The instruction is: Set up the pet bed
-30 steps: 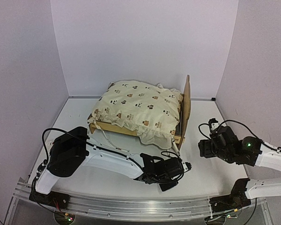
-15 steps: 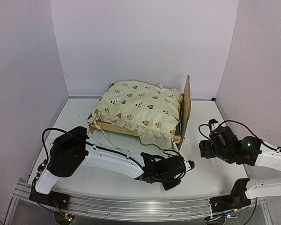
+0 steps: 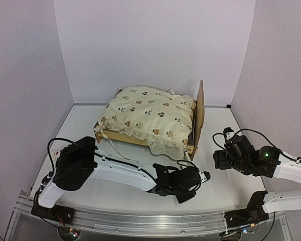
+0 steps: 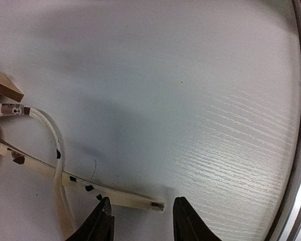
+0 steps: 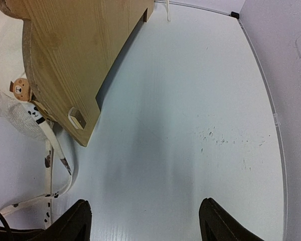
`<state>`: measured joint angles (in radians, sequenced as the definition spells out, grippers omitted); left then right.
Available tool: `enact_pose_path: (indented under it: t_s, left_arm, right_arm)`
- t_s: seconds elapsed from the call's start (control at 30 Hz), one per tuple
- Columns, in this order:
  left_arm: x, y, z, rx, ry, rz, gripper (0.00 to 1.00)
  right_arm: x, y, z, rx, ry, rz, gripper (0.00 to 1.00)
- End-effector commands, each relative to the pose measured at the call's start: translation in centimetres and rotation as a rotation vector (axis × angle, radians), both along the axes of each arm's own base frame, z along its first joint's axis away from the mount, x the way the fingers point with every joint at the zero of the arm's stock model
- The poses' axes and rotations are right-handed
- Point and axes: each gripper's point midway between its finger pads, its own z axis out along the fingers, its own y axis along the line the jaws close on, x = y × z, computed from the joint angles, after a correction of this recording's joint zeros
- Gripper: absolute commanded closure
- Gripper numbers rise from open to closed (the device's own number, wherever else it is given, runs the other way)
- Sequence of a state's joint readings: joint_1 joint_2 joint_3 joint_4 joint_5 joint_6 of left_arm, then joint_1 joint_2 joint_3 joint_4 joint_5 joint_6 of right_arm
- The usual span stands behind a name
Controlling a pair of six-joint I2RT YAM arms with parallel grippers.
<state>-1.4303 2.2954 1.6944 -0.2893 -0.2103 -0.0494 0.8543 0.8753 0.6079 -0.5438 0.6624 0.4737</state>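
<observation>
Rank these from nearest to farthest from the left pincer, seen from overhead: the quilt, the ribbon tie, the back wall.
1. Ribbon tie, at its tips.
2. Quilt, on the pet bed.
3. Back wall, behind everything.

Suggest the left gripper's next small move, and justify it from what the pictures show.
Probably ease the left gripper forward and down, then close on the quilt tie. Its tip lies loose on the table, just ahead of the open jaws, and nothing is held.
</observation>
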Motion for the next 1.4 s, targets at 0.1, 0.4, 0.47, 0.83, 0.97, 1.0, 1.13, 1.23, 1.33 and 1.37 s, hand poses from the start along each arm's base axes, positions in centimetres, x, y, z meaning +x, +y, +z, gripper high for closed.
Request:
enact_pose_path:
  t_s: [0.1,0.4,0.47,0.83,0.97,1.0,1.13,1.23,1.33,1.37]
  left_arm:
    - [0.3,-0.2,-0.6,0.001,-0.012,0.003,0.6]
    - [0.4,0.4,-1.7,0.031,-0.011,0.006,0.68]
    - [0.3,0.5,-2.0,0.034,-0.006,0.005,0.69]
    - [0.4,0.7,-2.4,0.03,-0.012,0.015,1.0]
    - [0.8,0.5,-0.7,-0.003,-0.025,0.026,1.0]
    - [0.8,0.5,-0.1,-0.015,-0.028,0.028,1.0]
    - [1.0,0.5,2.8,-0.08,-0.026,0.039,1.0]
    - [1.2,0.7,4.6,-0.12,-0.02,0.057,1.0]
    - [1.4,1.0,5.7,-0.148,-0.01,0.069,1.0]
    - [1.4,1.1,6.0,-0.155,-0.006,0.07,1.0]
  right_arm:
    - [0.2,0.2,0.9,0.001,-0.019,0.002,0.25]
    - [0.4,0.4,0.9,-0.004,-0.015,0.002,0.25]
    - [0.4,0.5,0.9,-0.005,-0.011,0.003,0.25]
    - [0.9,1.4,0.4,-0.013,0.014,0.013,0.26]
    - [1.2,2.4,-0.3,0.009,0.033,0.032,0.29]
    - [1.3,2.6,-0.5,0.02,0.041,0.037,0.29]
    - [1.5,3.6,-1.3,0.081,0.076,0.056,0.31]
    - [1.6,3.9,-1.5,0.117,0.089,0.062,0.32]
    - [1.7,3.9,-1.7,0.133,0.096,0.06,0.32]
    - [1.8,3.9,-1.7,0.137,0.097,0.06,0.33]
